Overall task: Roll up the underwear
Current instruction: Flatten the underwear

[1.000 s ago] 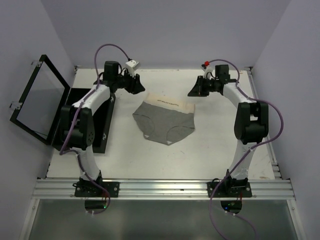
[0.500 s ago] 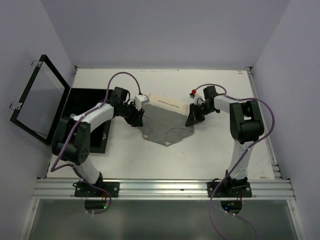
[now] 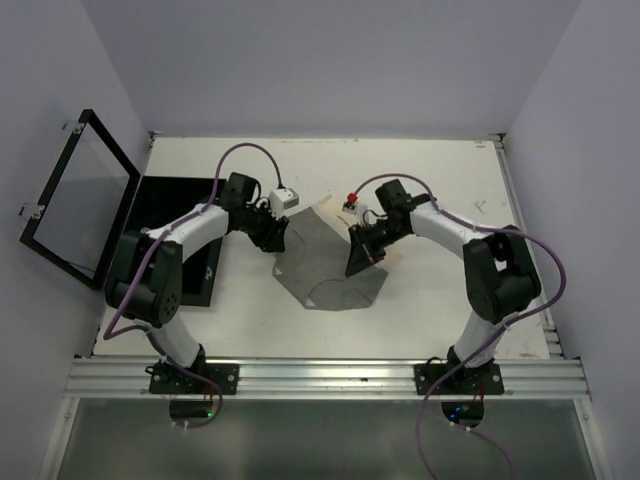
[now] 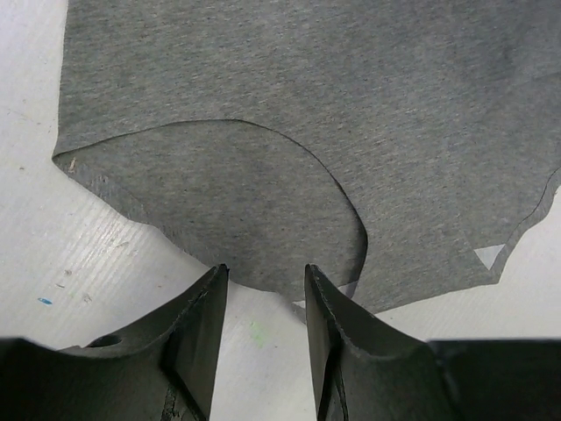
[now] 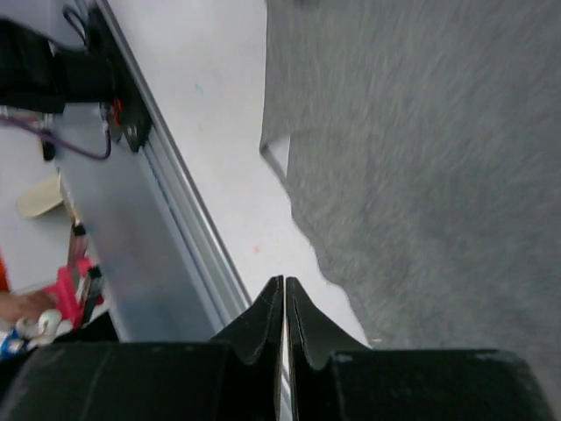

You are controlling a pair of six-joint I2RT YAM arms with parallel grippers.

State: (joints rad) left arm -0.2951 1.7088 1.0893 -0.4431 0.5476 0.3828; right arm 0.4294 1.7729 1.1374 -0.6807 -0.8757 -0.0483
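One heather-grey underwear (image 3: 322, 268) lies flat mid-table, its outline now roughly five-sided. My left gripper (image 3: 277, 237) rests at the garment's left edge. In the left wrist view it is open (image 4: 263, 274), with bare table between its fingers and a curved leg opening of the underwear (image 4: 351, 105) just past the tips. My right gripper (image 3: 357, 260) hovers over the garment's right side. The right wrist view shows it shut (image 5: 285, 282), tips over white table. No cloth shows between them, and the blurred underwear (image 5: 438, 132) lies beside them.
A flat black box (image 3: 150, 200) with its hinged lid (image 3: 75, 205) raised stands at the left. A cream strip (image 3: 322, 200) shows at the garment's far edge. The aluminium rail (image 3: 330, 375) runs along the near edge and also appears as the rail (image 5: 166, 219) in the right wrist view.
Both arms came down from the back of the table to the underwear. The right gripper then swept left and nearer, and the garment turned, its right side swinging nearer. The left gripper stays at the left edge.
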